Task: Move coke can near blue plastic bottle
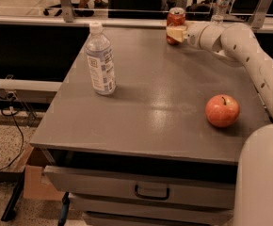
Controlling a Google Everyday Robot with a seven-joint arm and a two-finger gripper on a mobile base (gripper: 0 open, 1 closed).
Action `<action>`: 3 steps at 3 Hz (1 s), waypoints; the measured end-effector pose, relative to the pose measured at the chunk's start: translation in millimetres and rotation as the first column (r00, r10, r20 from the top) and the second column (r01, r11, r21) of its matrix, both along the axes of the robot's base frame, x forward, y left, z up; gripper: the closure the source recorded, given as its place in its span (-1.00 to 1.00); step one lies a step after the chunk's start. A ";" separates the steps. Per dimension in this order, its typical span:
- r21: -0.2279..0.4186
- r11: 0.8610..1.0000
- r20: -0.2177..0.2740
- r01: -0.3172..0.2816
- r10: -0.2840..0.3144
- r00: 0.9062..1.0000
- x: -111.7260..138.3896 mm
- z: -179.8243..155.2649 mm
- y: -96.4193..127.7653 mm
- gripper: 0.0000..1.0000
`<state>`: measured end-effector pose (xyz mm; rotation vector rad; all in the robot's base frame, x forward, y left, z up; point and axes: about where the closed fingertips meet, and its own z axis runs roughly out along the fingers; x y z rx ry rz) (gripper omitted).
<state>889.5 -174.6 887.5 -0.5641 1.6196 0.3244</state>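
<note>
The coke can (176, 17), red with a silver top, stands upright at the far edge of the grey table (150, 102), right of centre. My gripper (176, 33) reaches in from the right on its white arm and sits at the can's lower half, covering it. The blue plastic bottle (100, 62), clear with a white cap and a blue-and-white label, stands upright on the left part of the table, well apart from the can.
A red-orange apple (222, 110) lies on the table's right side near the front. A smaller clear bottle (222, 1) stands behind the table at the back right. A drawer with a dark handle (151, 192) is below the front edge. My white arm runs along the right edge.
</note>
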 end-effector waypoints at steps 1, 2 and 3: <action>0.000 1.000 -0.001 -0.031 0.031 1.000 -12.0 18.1 -6.4 0.83; -0.029 0.994 -0.030 -0.102 0.102 0.994 -38.2 36.7 -12.9 1.00; 0.005 0.974 -0.074 -0.225 0.225 0.972 -70.5 46.0 -7.7 1.00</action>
